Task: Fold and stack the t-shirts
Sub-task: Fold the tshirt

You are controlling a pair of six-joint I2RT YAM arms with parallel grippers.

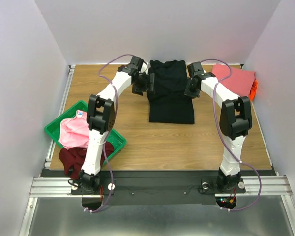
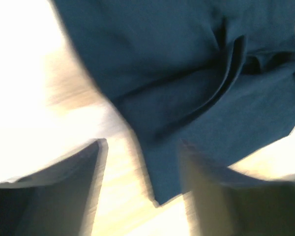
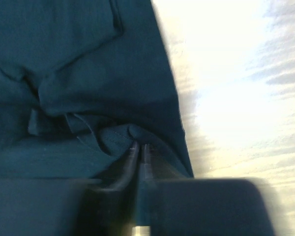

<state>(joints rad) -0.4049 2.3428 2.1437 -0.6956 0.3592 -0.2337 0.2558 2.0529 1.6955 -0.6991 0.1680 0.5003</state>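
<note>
Now, sides folded in, the black t-shirt (image 1: pixel 171 93) lies far-centre on the desk (image 1: pixel 196 142); left tool (image 2: pixel 142 147) open at its edge, right tool (image 3: pixel 140 147) pinching cloth. Next: likely release, then fold crosswise.

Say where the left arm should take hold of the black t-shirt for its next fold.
Probably the left far edge of the black t-shirt, coming in low from the left: it lies flat with the collar far, and a loose corner points between the left gripper's open jaws.
</note>
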